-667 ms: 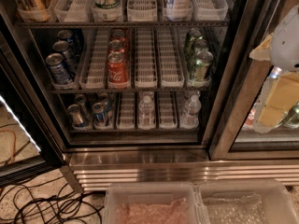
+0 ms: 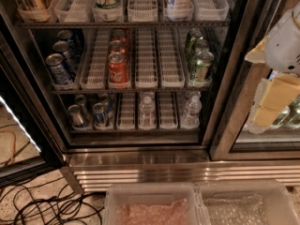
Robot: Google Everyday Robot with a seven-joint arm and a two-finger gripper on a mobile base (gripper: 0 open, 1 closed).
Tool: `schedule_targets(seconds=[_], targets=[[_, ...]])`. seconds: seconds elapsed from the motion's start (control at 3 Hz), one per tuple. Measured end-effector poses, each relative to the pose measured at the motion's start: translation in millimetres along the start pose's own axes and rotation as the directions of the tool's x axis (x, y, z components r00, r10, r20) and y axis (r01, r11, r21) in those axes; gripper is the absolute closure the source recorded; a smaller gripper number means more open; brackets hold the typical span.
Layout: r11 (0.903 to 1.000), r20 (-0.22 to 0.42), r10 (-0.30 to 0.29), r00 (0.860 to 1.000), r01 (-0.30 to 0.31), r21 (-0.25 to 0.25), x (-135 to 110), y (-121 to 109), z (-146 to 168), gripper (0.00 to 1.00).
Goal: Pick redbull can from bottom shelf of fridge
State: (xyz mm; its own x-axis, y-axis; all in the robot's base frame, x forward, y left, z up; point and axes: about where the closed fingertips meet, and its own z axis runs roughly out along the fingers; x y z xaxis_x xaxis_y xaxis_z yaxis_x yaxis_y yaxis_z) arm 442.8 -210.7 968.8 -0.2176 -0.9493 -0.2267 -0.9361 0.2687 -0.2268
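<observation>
The fridge (image 2: 220, 102) stands open in front of me. On its bottom shelf (image 2: 136, 131) a slim blue-and-silver redbull can (image 2: 100, 115) stands at the front of the second lane from the left. A similar can (image 2: 76, 116) stands in the lane to its left, with more cans behind both. My gripper (image 2: 269, 104), with pale yellow fingers under a white arm (image 2: 286, 36), hangs at the right in front of the shut glass door. It is well to the right of the can and holds nothing that I can see.
Two water bottles (image 2: 146, 109) (image 2: 191, 110) stand on the bottom shelf. The shelf above holds dark-blue cans (image 2: 58, 69), red cans (image 2: 117, 69) and green cans (image 2: 201, 65). Two clear bins (image 2: 152, 205) sit below. Black cables (image 2: 42, 205) lie on the floor at left.
</observation>
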Motion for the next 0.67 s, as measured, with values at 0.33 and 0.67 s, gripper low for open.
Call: schedule_targets(seconds=[0.33,0.67], targets=[[0.9986,0.042,-0.016,0.999,0.018,-0.05,-15.7,8.7,14.5,0.0],[0.9986,0.042,-0.016,0.999,0.018,-0.05,-15.7,8.7,14.5,0.0]])
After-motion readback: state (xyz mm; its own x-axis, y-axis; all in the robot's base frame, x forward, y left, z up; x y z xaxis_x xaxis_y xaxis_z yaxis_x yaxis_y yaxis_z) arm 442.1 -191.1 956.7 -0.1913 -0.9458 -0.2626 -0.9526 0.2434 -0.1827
